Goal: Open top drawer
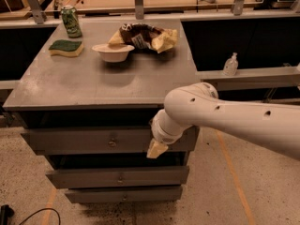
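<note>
- Standing at the back left corner of the grey bench (93,86), a green drinks can (71,21) is upright, with a green sponge (65,47) lying flat just in front of it.
- Directly under the bench top we see the top drawer (75,141), the widest of three grey fronts, running across nearly the whole cabinet. A dark gap separates it from the bench top above.
- We cannot tell from this angle how far the top drawer is pulled out.
- A small round knob (112,142) sits at the centre of that front. Nothing is touching it.
- Below are the two narrower fronts, the middle drawer (93,177) and the bottom drawer (108,195), stacked one under the other.
- A shallow white bowl (113,52) rests on the bench right of the sponge, and close behind it is a crumpled snack bag (146,35), brown and yellow, lying open-mouthed.
- The claw (156,149) hangs in front of the right part of the top drawer, to the right of the knob and apart from it. Its pale tan tip points down and to the left.
- The claw is partly open and closing, but we cannot tell whether it touches the drawer front.
- The white arm (229,121) reaches in from the right edge and bends at a rounded joint in front of the bench's front right corner.
- A small clear pump bottle (230,64) stands on a grey ledge to the right of the bench.
</note>
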Tool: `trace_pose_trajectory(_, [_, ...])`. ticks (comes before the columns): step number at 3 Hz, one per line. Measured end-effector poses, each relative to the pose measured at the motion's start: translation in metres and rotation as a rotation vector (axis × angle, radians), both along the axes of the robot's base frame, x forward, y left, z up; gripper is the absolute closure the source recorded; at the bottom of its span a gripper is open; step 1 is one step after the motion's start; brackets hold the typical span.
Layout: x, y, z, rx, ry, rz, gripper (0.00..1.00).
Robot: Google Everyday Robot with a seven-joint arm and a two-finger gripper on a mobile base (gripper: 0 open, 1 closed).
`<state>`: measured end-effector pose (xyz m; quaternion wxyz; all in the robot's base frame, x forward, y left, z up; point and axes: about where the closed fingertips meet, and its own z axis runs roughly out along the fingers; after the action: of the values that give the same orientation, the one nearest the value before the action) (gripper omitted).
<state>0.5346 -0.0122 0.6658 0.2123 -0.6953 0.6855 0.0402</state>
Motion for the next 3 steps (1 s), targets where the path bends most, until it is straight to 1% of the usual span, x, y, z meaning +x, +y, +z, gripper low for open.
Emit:
trace_pose_trajectory(2, [0.0005,0.0023,0.0002,-0.002,0.008,0.009,0.87])
trace_pose_trajectory(3, [0.0005,0.0022,0.0020,-0.002,0.008,0.009,1.00])
